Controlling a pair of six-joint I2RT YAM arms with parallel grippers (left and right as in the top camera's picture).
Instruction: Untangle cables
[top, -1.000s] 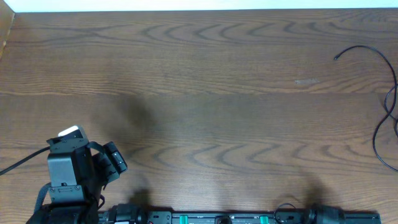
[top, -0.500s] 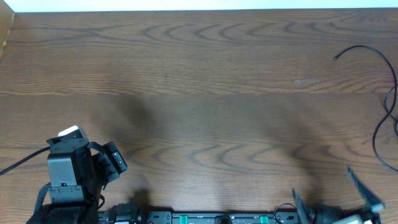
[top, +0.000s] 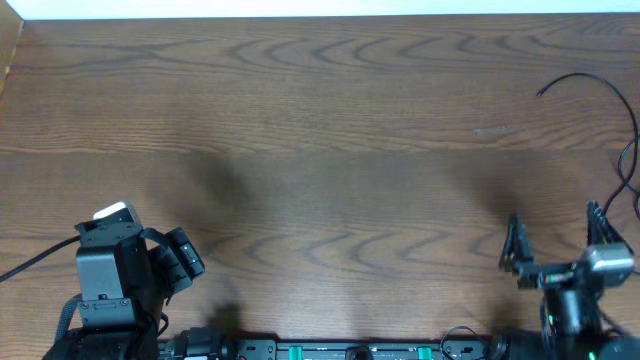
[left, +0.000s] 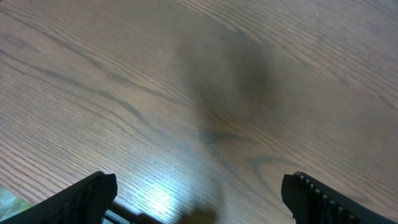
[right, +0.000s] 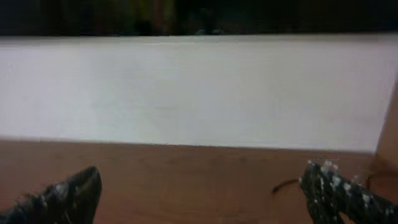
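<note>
Looping at overhead's right edge, black cable (top: 578, 76); right wrist perhaps glimpses it.

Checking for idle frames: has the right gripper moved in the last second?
Yes. The right gripper has come out from the rail at the near edge, toward the cable.

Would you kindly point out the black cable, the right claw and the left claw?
black cable (top: 580, 75), overhead view, top of its curve.
right claw (top: 553, 222), overhead view, midway between its fingertips.
left claw (left: 199, 182), left wrist view, midway between its fingertips.
</note>
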